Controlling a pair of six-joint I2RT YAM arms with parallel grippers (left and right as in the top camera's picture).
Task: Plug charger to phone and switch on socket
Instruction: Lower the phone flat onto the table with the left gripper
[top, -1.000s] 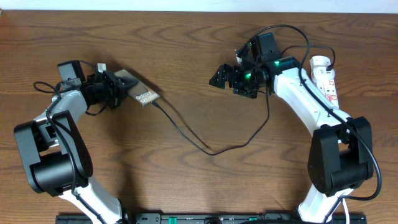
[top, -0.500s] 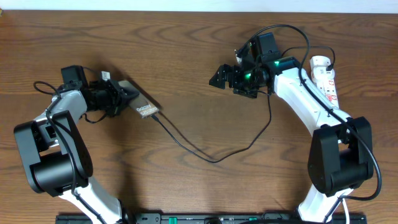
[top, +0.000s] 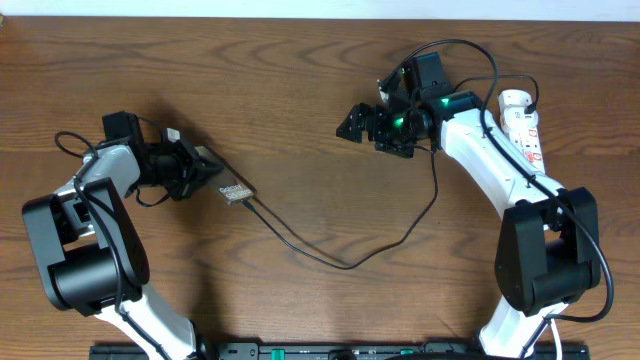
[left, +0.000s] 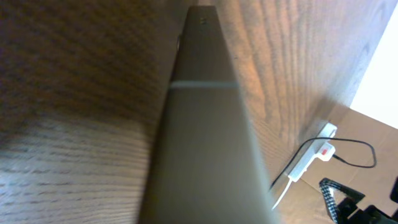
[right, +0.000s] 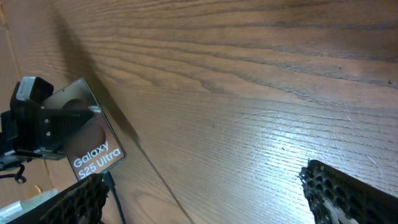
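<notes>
Black charger cable (top: 345, 264) sags nearest the bases, with wide bare wood surface (top: 300, 90) around it. Its tip meets the lower edge of the Galaxy Ultra phone (top: 232, 187), left of centre, which the left jaws clamp by its other end. Right jaws spread wide, empty, over mid-surface. White power strip (top: 524, 125) lies far right, beside the right arm.

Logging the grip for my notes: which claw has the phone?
The left claw, clamped shut on the phone. The right claw hangs open and empty.
</notes>
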